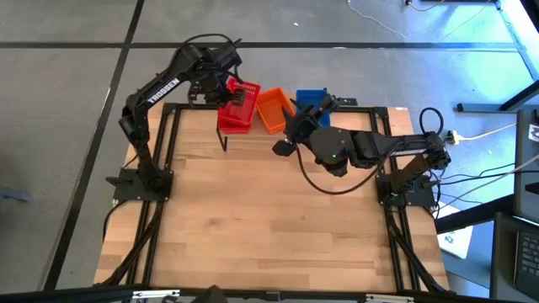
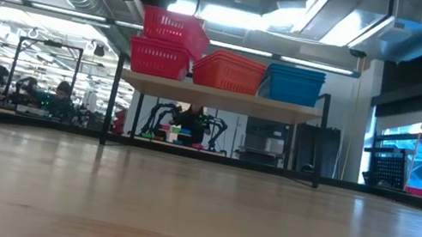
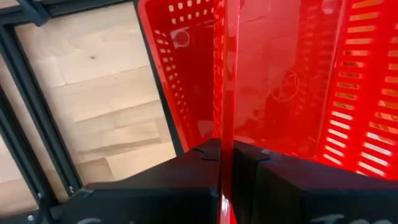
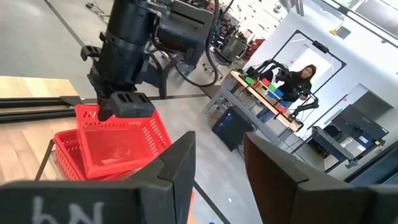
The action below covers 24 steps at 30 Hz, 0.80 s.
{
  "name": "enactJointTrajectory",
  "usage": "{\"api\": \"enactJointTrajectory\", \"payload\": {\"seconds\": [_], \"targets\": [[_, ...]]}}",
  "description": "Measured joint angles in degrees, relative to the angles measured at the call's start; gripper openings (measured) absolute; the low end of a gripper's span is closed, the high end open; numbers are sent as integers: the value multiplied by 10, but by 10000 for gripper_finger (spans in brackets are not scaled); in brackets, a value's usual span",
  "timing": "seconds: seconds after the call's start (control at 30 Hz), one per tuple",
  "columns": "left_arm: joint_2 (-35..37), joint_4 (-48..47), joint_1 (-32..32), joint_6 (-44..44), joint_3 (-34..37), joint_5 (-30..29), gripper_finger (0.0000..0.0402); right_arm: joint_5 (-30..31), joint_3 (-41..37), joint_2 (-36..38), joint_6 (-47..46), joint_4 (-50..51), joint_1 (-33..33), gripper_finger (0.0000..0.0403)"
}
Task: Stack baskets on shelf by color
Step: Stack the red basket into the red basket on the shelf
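- Left gripper (image 3: pixel 227 180) pinches the top red basket's (image 2: pixel 176 28) wall at the shelf's (image 2: pixel 223 97) left end.
- Tilted (risk): released, it could slide off the lower red basket (image 2: pixel 157 58).
- Right gripper (image 4: pixel 217 165), fingers spread, waits nearby.

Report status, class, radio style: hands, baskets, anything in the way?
Left hand shut on top red basket, over red stack. Right hand open, empty, near orange stack. Shelf unobstructed.

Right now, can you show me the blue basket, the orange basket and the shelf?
blue basket (image 2: pixel 293 86), low view, front wall.
orange basket (image 2: pixel 230 71), low view, front wall.
shelf (image 2: pixel 223 98), low view, plank's front edge.
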State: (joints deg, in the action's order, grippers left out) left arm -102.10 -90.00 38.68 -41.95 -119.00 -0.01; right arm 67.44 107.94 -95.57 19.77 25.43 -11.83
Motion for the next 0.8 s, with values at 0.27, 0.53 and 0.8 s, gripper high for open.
{"api": "enactJointTrajectory", "payload": {"seconds": [0.27, 0.53, 0.8], "targets": [[-3, 0, 0, 3, 0, -12, 0, 0, 0, 0, 0, 0, 0, 137], [17, 0, 7, -27, 0, -30, 0, 0, 0, 0, 0, 0, 0, 137], [12, 0, 7, -27, 0, -5, 0, 0, 0, 0, 0, 0, 0, 137]]}}
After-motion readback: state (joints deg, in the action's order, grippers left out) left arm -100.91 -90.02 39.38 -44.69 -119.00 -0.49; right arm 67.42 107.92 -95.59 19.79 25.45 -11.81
